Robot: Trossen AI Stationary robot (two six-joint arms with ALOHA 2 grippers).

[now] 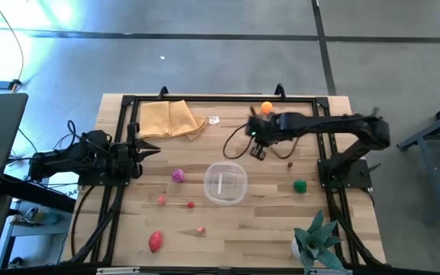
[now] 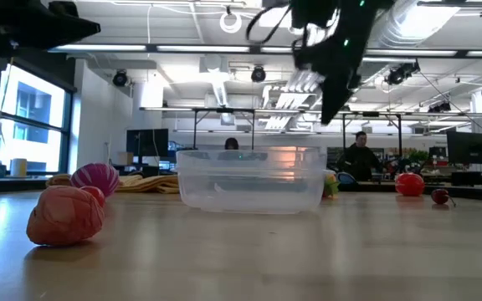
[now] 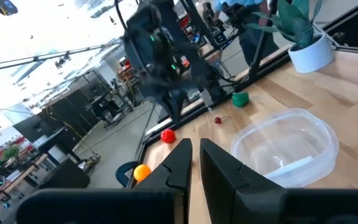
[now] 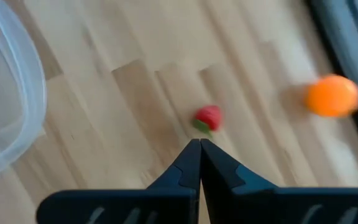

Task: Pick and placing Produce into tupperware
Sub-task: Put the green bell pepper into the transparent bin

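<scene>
Right wrist view | right end effector (image 4: 199,144) clenched, empty, above small red produce (image 4: 207,117) | left end effector (image 3: 194,149) clenched, empty

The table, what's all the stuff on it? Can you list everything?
Tupperware: one, clear, table centre, empty.
Toy produce: magenta, green, big red, orange at the far edge; small red and pink pieces scattered around the tub.
Cloth: one, tan, folded, far left.
Potted plant: one, green, white pot, near right corner.
Tag: one, white, beside the cloth.
Left gripper: shut, empty, left edge.
Right gripper: shut, empty, above the table behind the tub.
</scene>
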